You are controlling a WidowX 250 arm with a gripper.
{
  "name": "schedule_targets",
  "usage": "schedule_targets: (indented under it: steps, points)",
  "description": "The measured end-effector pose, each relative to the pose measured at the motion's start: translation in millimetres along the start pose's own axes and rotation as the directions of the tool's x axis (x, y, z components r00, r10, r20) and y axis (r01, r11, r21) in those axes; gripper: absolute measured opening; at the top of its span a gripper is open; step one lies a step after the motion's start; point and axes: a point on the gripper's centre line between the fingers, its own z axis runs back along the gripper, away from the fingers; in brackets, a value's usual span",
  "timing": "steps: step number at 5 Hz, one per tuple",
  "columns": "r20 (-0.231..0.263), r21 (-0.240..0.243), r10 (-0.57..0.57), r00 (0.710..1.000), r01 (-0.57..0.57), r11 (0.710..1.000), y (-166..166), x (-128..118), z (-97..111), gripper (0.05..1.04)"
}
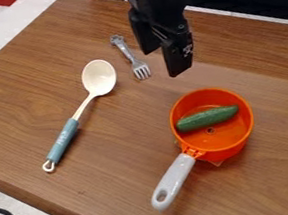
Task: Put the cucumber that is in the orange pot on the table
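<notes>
Free path between gripper (165,61) and open top of orange pot (249,130). Pot wall surrounds cucumber (207,118); handle (174,181) juts out. Open desk (123,158) between spoon (99,77) and pot. Fork (133,59) obstructs beside spoon.

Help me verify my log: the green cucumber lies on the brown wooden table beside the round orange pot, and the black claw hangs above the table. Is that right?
No: the camera view shows the green cucumber inside the orange pot, not beside it. The black claw hangs above the table.
</notes>
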Motion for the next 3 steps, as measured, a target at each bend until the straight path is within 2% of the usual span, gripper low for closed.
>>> schedule_targets:
  steps: [1, 3]
  points:
    - [-0.029, -0.017, 0.001, 1.000, -0.002, 1.000, -2, -4, -9, 0.999]
    - [-0.080, -0.036, -0.131, 0.988, 0.128, 0.991, -35, 1, -11, 0.999]
